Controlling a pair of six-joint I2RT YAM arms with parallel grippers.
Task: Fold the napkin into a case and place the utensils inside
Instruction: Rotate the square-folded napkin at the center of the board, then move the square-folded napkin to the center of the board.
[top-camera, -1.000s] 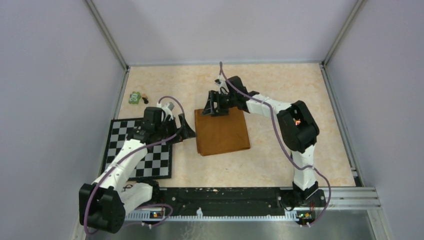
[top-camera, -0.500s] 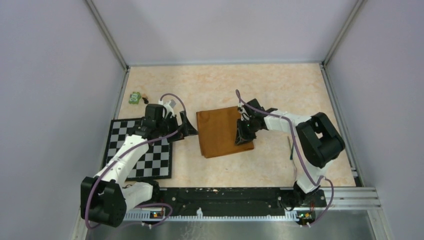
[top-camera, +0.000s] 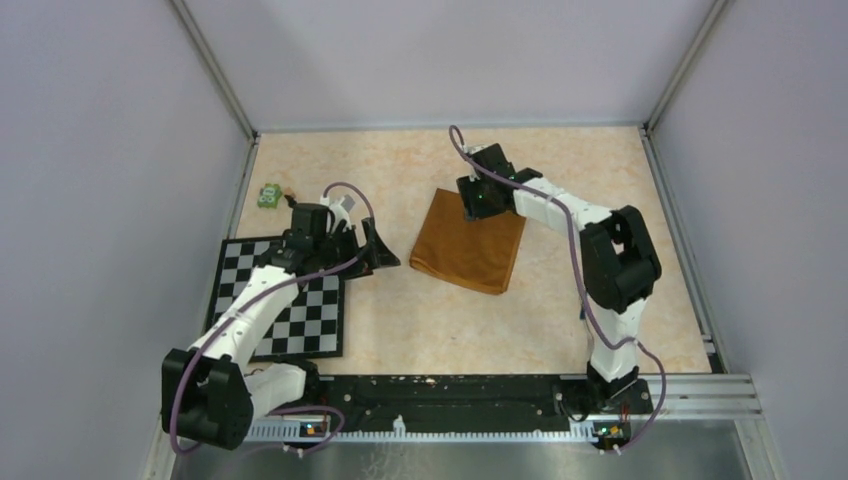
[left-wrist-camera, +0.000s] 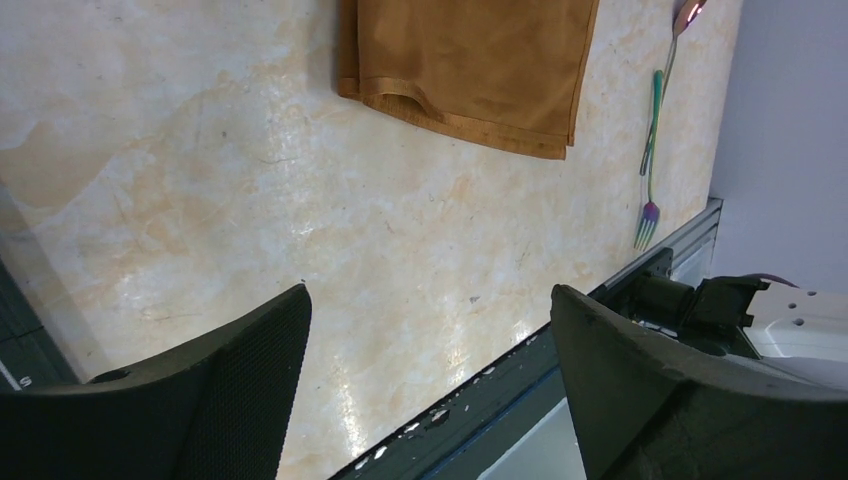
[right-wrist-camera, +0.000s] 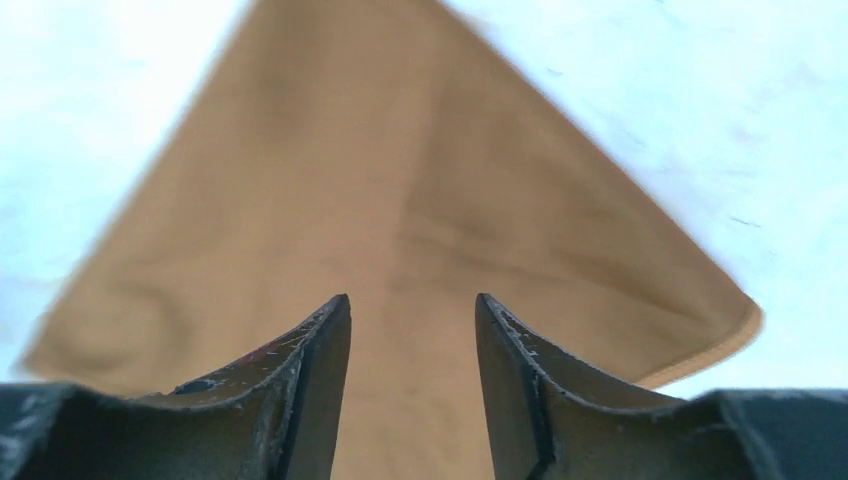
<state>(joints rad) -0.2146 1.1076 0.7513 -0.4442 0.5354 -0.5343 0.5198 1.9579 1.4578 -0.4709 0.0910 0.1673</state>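
Right now your right gripper (right-wrist-camera: 412, 300) sits over the far edge of the napkin (top-camera: 470, 245), close to its far left corner. From the right wrist camera its jaws stand part-way apart with a narrow gap. The tips are clear of each other, and you can see only cloth lying beneath them, nothing pinched between. That view is a little blurred, so you cannot tell whether the tips touch the fabric.

The napkin lies near the middle of the table (top-camera: 420, 330) as a folded, roughly square pad, turned at an angle to the table's edges. In the left wrist view its near hem shows doubled layers, with one small loop of cloth lifting at the fold.

Your left gripper (left-wrist-camera: 430, 300) hangs by the far right corner of the checkered mat (top-camera: 300, 320), just left of the napkin and apart from it. Its jaws are spread wide with only bare tabletop between them.

You can see the utensils from the left wrist camera. A fork (left-wrist-camera: 652, 140) with an iridescent handle lies on the table to the right of the napkin, not touching it. The shiny head of a second piece (left-wrist-camera: 688, 12) shows just beyond it. A small green toy (top-camera: 268, 195) sits at the far left, beyond the mat.
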